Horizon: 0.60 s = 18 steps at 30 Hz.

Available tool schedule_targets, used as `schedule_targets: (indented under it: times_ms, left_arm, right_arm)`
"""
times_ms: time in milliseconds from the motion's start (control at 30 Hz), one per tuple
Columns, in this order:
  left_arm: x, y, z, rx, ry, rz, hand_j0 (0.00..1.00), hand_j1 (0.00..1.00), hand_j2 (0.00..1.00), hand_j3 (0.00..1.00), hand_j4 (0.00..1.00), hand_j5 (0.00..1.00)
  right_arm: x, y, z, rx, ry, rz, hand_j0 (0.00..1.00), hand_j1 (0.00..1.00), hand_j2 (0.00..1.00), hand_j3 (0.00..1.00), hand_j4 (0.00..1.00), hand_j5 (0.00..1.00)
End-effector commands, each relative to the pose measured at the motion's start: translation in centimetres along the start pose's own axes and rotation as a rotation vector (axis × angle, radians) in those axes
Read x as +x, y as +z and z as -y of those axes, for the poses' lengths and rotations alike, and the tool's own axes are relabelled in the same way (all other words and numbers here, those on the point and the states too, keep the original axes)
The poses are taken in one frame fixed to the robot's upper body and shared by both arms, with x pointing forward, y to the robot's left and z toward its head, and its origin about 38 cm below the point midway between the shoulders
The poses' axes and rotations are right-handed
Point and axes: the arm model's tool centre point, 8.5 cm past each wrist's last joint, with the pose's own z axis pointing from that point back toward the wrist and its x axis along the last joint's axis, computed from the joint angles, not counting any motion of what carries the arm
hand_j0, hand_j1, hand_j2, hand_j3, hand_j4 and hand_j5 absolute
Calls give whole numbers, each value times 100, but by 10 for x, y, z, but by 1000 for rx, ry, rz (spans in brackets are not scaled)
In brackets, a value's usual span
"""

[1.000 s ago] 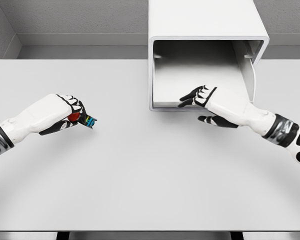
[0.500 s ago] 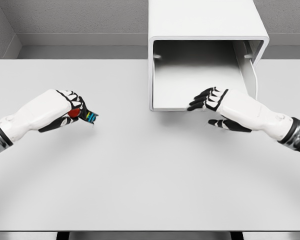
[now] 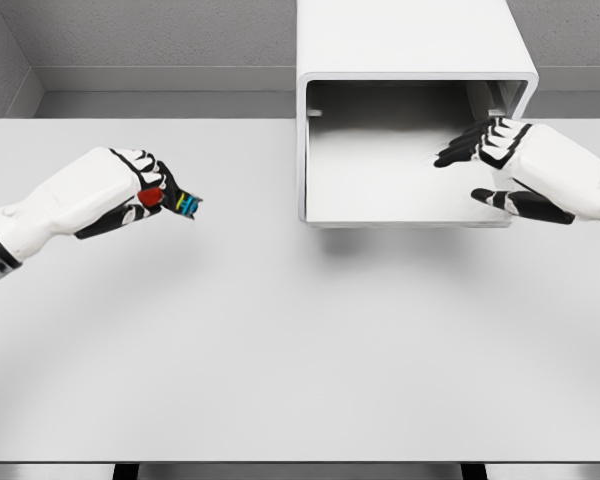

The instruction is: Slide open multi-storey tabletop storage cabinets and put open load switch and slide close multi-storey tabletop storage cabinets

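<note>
White tabletop carries the opened cabinet at its far edge; left hand pinches the load switch, right hand hovers loose-fingered, so insertion likely comes next.

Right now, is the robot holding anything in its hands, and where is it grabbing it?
The left hand pinches the small load switch by its red end. The right hand holds nothing, fingers spread by the open cabinet.

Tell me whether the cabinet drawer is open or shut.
Open: the drawer juts out of the cabinet, its bare floor exposed.
</note>
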Motion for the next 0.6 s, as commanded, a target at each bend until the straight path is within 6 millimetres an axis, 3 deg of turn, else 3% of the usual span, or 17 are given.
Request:
schedule_targets:
  times_ms: [0,167,567]
  left_arm:
    - [2,-3,1,10,14,9,37,37,37,37,37,37]
    - [5,-11,-4,44,19,24,37,37,37,37,37,37]
    - [17,-33,-12,97,34,77,37,37,37,37,37,37]
  right_arm:
    - [-5,8,18,-25,4,-20,55,55,55,55,55,55]
    - [-9,17,29,-31,13,-44,51,51,51,51,51,51]
    - [-36,37,23,-9,2,-144,51,51,51,51,51,51]
